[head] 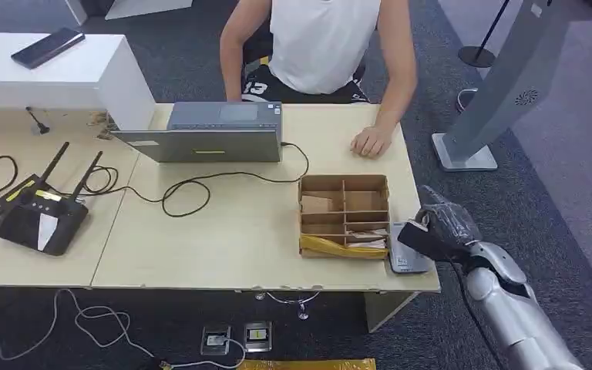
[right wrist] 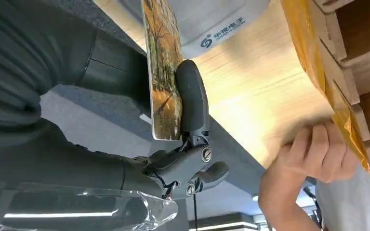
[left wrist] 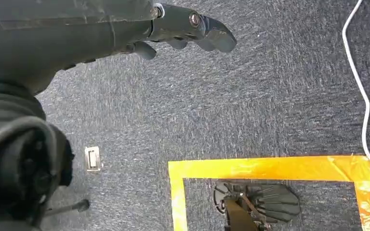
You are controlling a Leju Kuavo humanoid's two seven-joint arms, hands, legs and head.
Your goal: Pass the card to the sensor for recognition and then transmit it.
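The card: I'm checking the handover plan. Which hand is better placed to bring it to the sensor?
The right hand. It already holds the card just above the grey sensor at the table's right edge. The left hand hangs over the carpet, holding nothing.

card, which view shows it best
The right wrist view: the card appears close up, its autumn-tree print readable, pinched by the right hand. The head view has it as a pale sliver at the right fingertips. The left wrist view looks at carpet.
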